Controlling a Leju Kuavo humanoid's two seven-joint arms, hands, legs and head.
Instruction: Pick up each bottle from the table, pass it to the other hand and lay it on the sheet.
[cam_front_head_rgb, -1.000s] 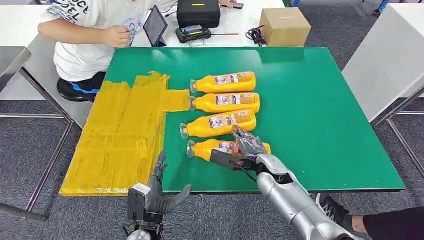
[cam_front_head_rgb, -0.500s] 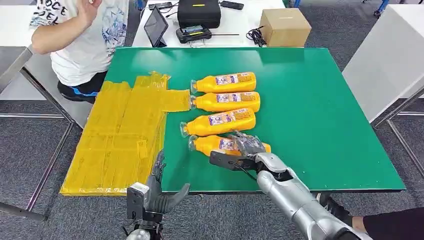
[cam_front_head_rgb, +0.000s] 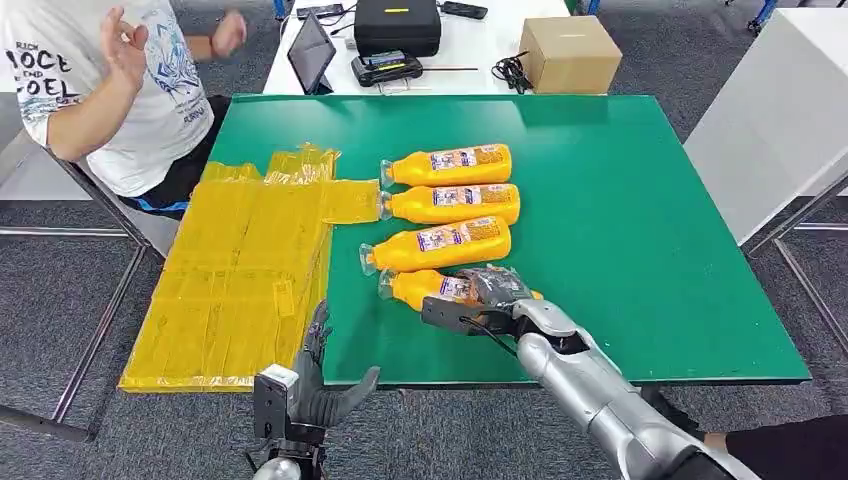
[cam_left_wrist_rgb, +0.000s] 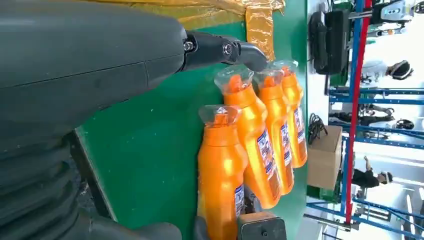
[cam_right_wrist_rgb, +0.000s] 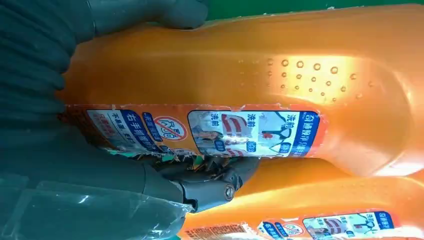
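Head view: four orange bottles lie in a row on the green bench (cam_front_head_rgb: 650, 220), caps pointing left toward the yellow sheet (cam_front_head_rgb: 240, 270). The right robot hand (cam_front_head_rgb: 490, 300) wraps the nearest bottle (cam_front_head_rgb: 425, 288), which lies just beside the next bottle (cam_front_head_rgb: 440, 245). The left robot hand (cam_front_head_rgb: 315, 385) hangs off the near edge, fingers spread, holding nothing. A person (cam_front_head_rgb: 100, 80) sits far left.

Left wrist view: the left robot hand's fingers (cam_left_wrist_rgb: 240, 50) reach out apart over the bench, bottles lined up beyond.

Right wrist view: the right robot hand's fingers (cam_right_wrist_rgb: 210, 187) and thumb clasp the nearest bottle across its label.
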